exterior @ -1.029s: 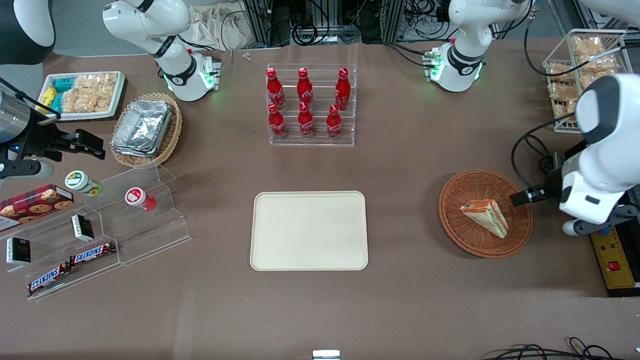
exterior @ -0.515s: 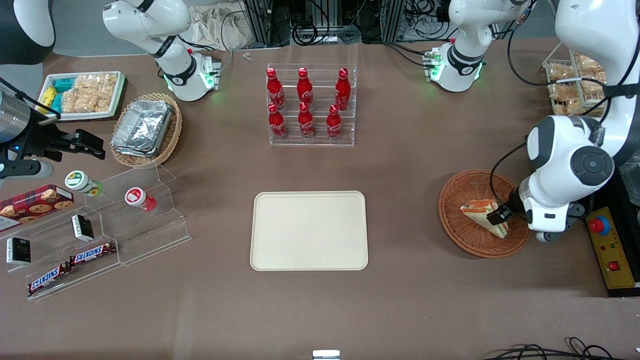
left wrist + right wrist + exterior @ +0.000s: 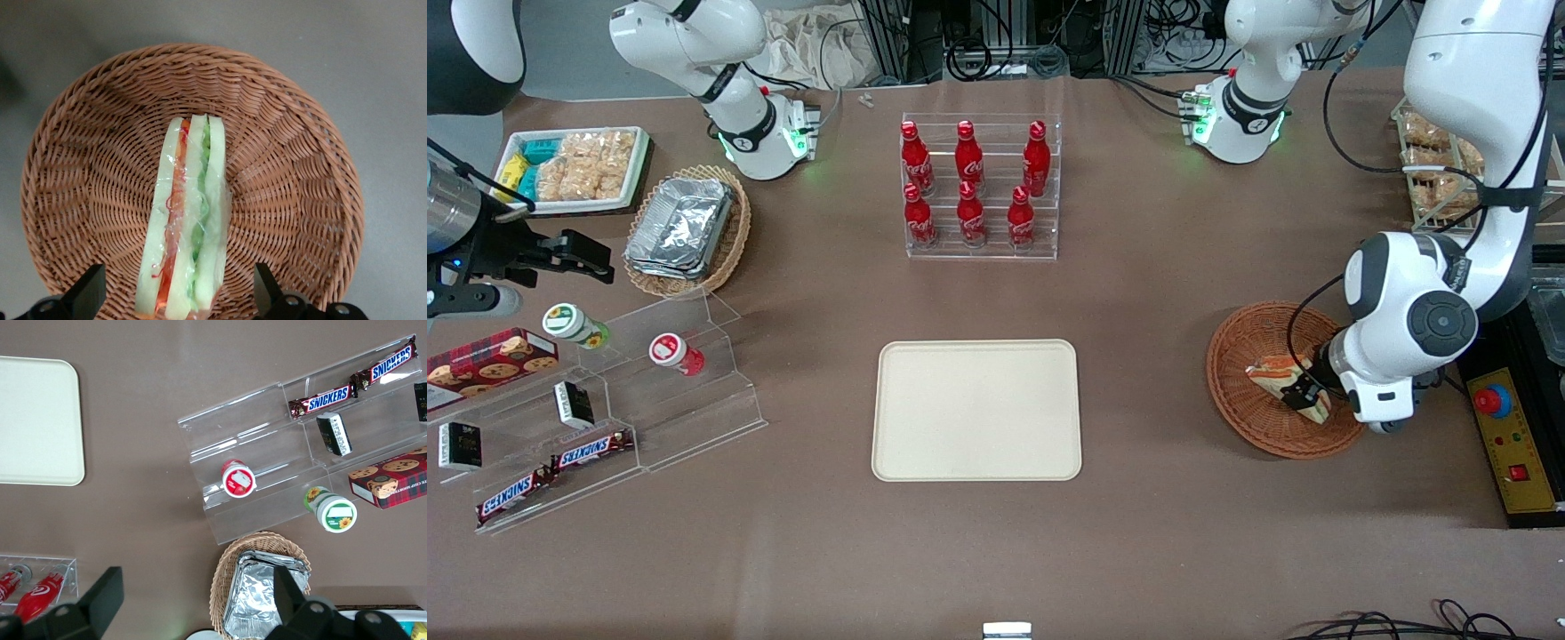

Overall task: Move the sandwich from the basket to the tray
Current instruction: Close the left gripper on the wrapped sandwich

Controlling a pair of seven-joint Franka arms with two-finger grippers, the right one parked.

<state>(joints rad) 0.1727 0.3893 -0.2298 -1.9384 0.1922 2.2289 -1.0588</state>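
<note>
The sandwich (image 3: 1267,372) (image 3: 190,220), a wrapped wedge with green and red filling stripes, lies in the round reddish-brown wicker basket (image 3: 1245,342) (image 3: 287,133) toward the working arm's end of the table. My left gripper (image 3: 1303,391) (image 3: 177,287) hangs low over the sandwich and is open. One finger stands on each side of the wedge's wide end, with a gap between each finger and the wrap. The cream-beige tray (image 3: 975,409) (image 3: 33,420) lies flat at the table's middle with nothing on it.
A clear rack of red bottles (image 3: 978,187) stands farther from the front camera than the tray. A wire rack of snack bags (image 3: 1436,169) and a yellow control box (image 3: 1516,444) flank the basket. An acrylic stepped shelf (image 3: 605,400) and a foil-container basket (image 3: 689,229) sit toward the parked arm's end.
The left arm shifted slightly and came down. Its open gripper went from beside the basket rim to straddling the sandwich. The sandwich has not moved.
</note>
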